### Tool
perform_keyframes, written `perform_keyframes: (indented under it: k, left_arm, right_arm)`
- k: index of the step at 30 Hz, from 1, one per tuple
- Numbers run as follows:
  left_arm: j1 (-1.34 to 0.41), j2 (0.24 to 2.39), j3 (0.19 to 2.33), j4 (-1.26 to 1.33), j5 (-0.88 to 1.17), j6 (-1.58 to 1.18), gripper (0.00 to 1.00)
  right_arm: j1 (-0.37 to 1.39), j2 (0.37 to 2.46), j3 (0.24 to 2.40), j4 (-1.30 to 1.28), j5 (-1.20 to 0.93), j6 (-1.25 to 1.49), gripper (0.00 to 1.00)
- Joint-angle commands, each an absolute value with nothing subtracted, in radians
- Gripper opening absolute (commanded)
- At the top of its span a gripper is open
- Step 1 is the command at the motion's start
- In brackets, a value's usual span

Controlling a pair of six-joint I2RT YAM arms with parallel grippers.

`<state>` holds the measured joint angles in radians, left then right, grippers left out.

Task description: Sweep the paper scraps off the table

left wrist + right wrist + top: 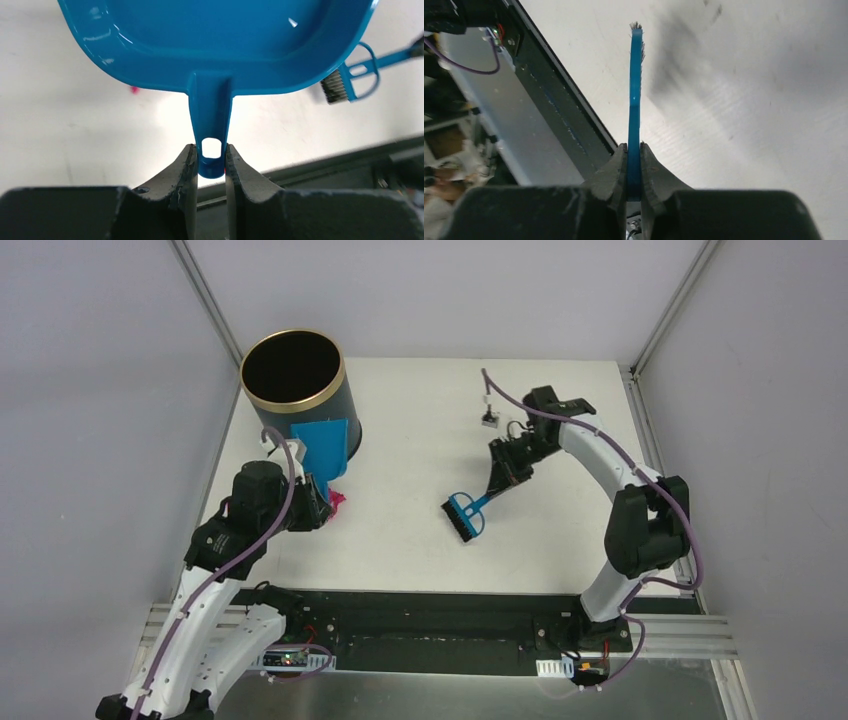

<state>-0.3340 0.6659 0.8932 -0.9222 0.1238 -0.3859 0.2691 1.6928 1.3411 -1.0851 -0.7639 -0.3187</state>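
From above, the white bench carries a dark navy gold-rimmed bin at its 10 o'clock corner, standing upright with its mouth open. The blue dustpan overlaps the bin's wall at the 5 o'clock side, and the left fingers hold it from 6 o'clock. A magenta clump of paper scraps shows just at 3 o'clock of those fingers, below the pan; whether it lies on the bench or touches the pan I cannot tell. Near the bench's middle the blue brush has its black bristle head toward 7 o'clock and its handle running up toward 1 o'clock into the right fingers. The black rail runs along the bench's 6 o'clock edge. In the left wrist view, the left fingers are clamped on the tip of the dustpan handle, at its hanging hole, and the pan fills the 12 o'clock half of the view. One tiny pink scrap lies on the bench at 9 o'clock of the handle, just under the pan's rim. The brush appears at 3 o'clock, blurred. In the right wrist view, the right fingers are pressed together on the brush handle, which stands edge-on toward 12 o'clock, bristles barely showing at its far tip. The bench lies at 3 o'clock of it, the rail at 9 o'clock.
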Motion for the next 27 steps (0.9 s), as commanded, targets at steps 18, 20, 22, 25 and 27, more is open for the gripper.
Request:
perform_keyframes:
  k: [18, 20, 22, 25, 27]
  left_arm:
    - [-0.274, 0.673, 0.795, -0.799, -0.213, -0.314, 0.00]
    - [-0.258, 0.665, 0.791, -0.796, -0.206, -0.317, 0.00]
    - [-0.252, 0.664, 0.789, -0.795, -0.200, -0.321, 0.00]
    - [-0.252, 0.665, 0.783, -0.792, -0.188, -0.332, 0.00]
    - [-0.252, 0.666, 0.782, -0.793, -0.187, -0.336, 0.00]
  right_arm:
    - [0.934, 1.695, 1.599, -0.728, 0.052, -1.189, 0.00]
    - [0.989, 1.707, 1.569, -0.676, 0.123, -1.304, 0.00]
    - [1.030, 1.730, 1.565, -0.642, 0.162, -1.343, 0.00]
    - [1.068, 1.757, 1.564, -0.618, 0.160, -1.405, 0.00]
    - [1.095, 1.769, 1.555, -0.583, 0.161, -1.465, 0.00]
